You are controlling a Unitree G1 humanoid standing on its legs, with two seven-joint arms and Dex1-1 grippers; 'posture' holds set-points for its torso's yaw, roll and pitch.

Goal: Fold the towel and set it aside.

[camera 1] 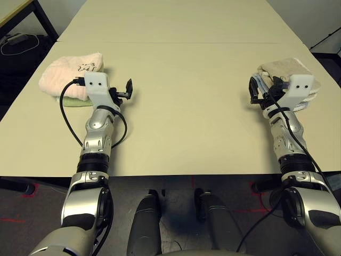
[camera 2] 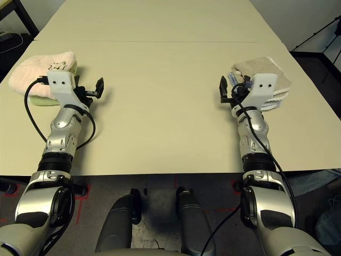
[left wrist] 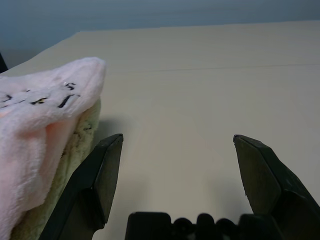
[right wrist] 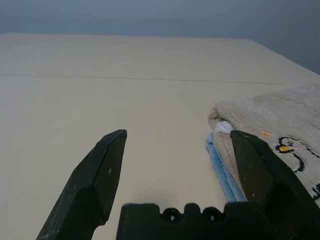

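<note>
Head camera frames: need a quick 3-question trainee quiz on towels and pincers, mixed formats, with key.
1. True or false: the pink towel lies folded on top of a light green towel.
2. Multiple choice: what sits directly under the beige towel by the right pincer? A) a blue towel B) a red tray C) a cardboard box
3. Fill in: both the left pincer and the right pincer are ____ and hold nothing.

Key:
1. True
2. A, the blue towel
3. open
</note>
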